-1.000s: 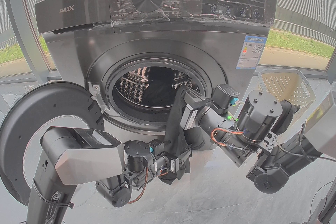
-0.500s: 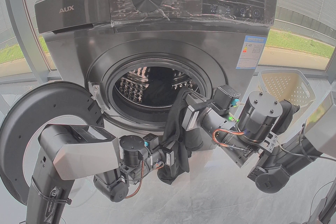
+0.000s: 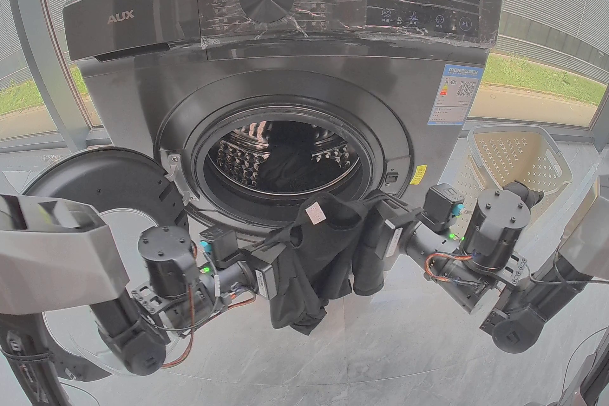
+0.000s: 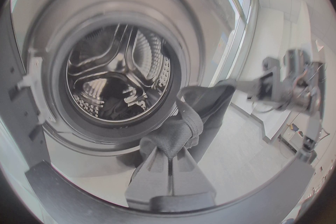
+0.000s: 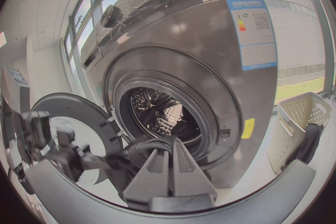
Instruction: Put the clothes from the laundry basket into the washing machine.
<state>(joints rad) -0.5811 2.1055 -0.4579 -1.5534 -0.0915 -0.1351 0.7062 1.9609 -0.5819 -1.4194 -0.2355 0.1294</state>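
A black garment (image 3: 317, 261) with a white tag hangs spread between my two grippers, just below and in front of the washing machine's (image 3: 285, 77) open drum (image 3: 282, 160). My left gripper (image 3: 277, 266) is shut on its left end, and the left wrist view shows the gripper (image 4: 170, 160) pinching bunched cloth (image 4: 185, 128). My right gripper (image 3: 373, 231) is shut on the garment's right end, and the right wrist view shows the gripper (image 5: 170, 147) closed on a dark fold (image 5: 150, 149). Dark clothes (image 4: 112, 109) lie inside the drum. The cream laundry basket (image 3: 523, 157) stands to the right of the machine.
The round door (image 3: 95, 191) stands swung open at the left, behind my left arm. A dark cloth (image 5: 309, 144) hangs over the basket's rim (image 5: 297, 109). Pale marble floor (image 3: 393, 350) lies below the garment. Windows run behind the machine.
The grippers have pulled apart: the left one swung left and up, the right one dropped and drew back from the drum opening. The garment went from a hanging bunch to spread between them.
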